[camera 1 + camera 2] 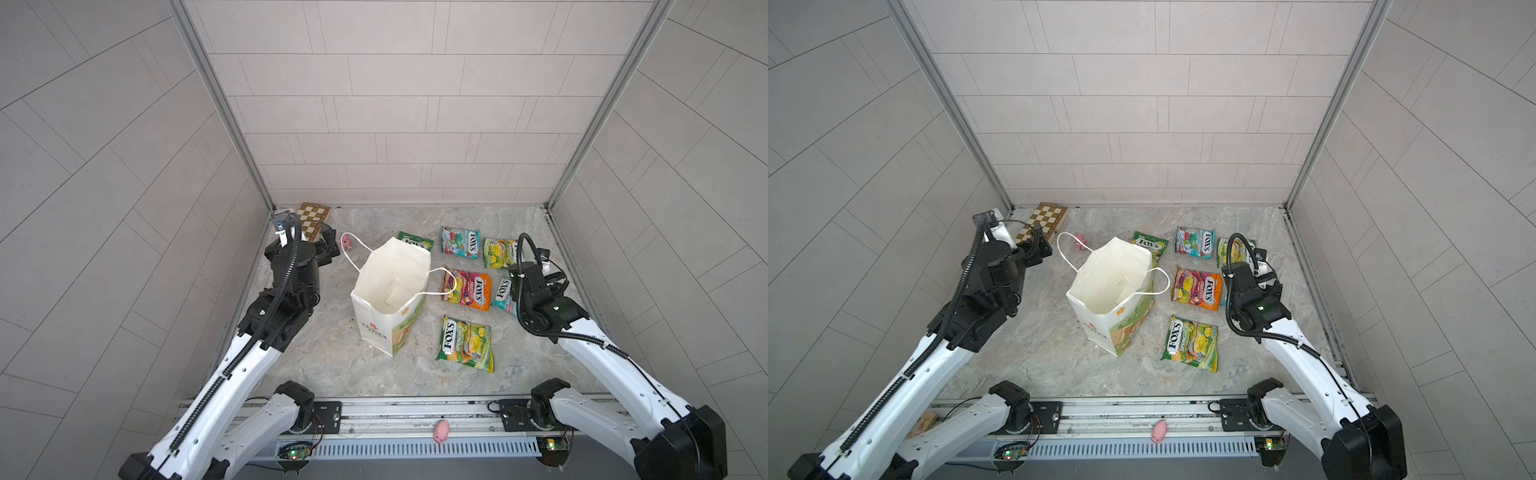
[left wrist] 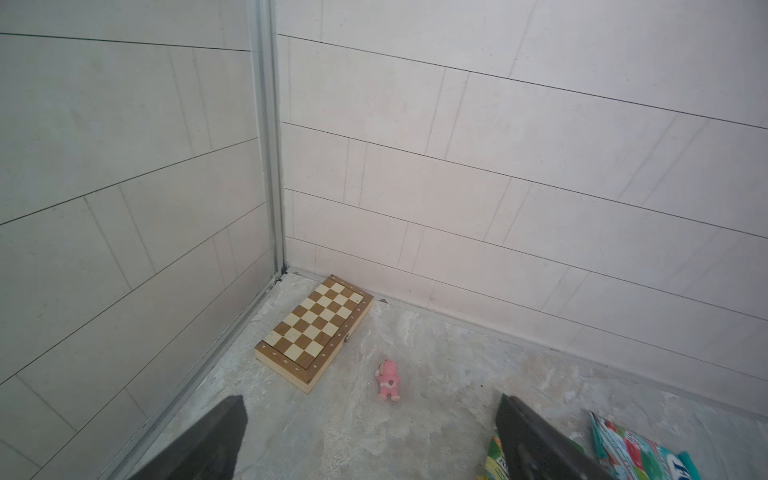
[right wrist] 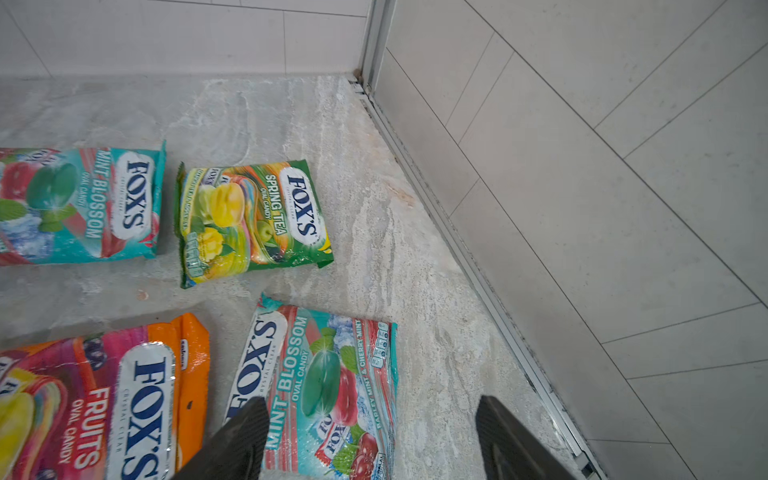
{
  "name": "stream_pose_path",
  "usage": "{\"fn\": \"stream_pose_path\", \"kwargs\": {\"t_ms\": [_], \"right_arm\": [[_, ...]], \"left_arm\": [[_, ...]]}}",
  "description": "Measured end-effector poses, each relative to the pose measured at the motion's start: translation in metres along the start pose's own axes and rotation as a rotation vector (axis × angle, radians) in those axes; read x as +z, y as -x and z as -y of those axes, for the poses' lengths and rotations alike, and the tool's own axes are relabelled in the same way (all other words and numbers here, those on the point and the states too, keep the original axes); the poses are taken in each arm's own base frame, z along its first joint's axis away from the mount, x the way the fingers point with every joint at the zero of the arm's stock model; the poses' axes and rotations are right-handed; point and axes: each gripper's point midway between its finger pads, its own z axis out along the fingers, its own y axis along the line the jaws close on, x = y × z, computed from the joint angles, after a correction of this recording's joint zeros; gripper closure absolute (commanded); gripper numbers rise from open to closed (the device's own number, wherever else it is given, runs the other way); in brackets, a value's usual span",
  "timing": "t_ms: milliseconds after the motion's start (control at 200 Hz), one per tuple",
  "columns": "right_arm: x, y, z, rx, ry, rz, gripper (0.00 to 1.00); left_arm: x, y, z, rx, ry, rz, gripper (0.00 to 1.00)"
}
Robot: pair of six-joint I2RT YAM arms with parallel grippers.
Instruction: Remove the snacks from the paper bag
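Observation:
The white paper bag (image 1: 390, 291) stands upright and open mid-table, and its inside shows only white paper. Several FOX'S snacks lie flat to its right: a dark green packet (image 1: 415, 241) behind it, a teal one (image 1: 460, 242), a yellow-green one (image 1: 498, 252), an orange-pink one (image 1: 467, 289) and a yellow-green one (image 1: 466, 343) in front. Another teal packet (image 3: 328, 374) lies under my right gripper (image 3: 372, 401), which hovers open with nothing held. My left gripper (image 2: 370, 405) is open and empty at the far left, apart from the bag.
A wooden chessboard box (image 2: 316, 330) lies in the back left corner, a small pink pig toy (image 2: 389, 380) beside it. Another pink pig (image 1: 441, 430) sits on the front rail. Tiled walls close in the left, back and right sides.

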Motion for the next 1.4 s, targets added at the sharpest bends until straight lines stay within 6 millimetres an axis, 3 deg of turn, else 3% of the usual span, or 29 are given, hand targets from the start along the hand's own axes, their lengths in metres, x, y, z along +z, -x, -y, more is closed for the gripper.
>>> {"fn": "stream_pose_path", "kwargs": {"t_ms": [220, 440, 520, 766, 901, 1081, 1401], "right_arm": [[0.023, -0.016, 0.019, 0.036, -0.089, 0.015, 0.2], [0.044, -0.029, 0.021, 0.016, -0.117, 0.07, 0.2], [0.048, -0.032, 0.019, 0.0, -0.111, 0.104, 0.19], [0.052, -0.027, 0.014, 0.012, -0.089, 0.17, 0.19], [0.054, -0.022, 0.01, 0.024, -0.079, 0.191, 0.19], [0.06, -0.026, 0.005, 0.016, -0.061, 0.206, 0.18], [0.075, -0.027, -0.016, -0.016, -0.002, 0.231, 0.18]], "left_arm": [[0.018, 0.0, -0.038, -0.041, 0.15, 0.0, 0.0], [0.023, -0.018, -0.053, -0.07, 0.23, -0.029, 0.0], [0.024, -0.037, -0.061, -0.073, 0.263, -0.049, 0.0], [0.031, -0.131, -0.1, 0.038, 0.419, -0.149, 0.0], [0.035, -0.172, -0.115, 0.114, 0.464, -0.18, 0.0], [0.046, -0.206, -0.117, 0.228, 0.445, -0.201, 0.0], [0.083, -0.25, -0.098, 0.373, 0.301, -0.271, 0.0]]}}
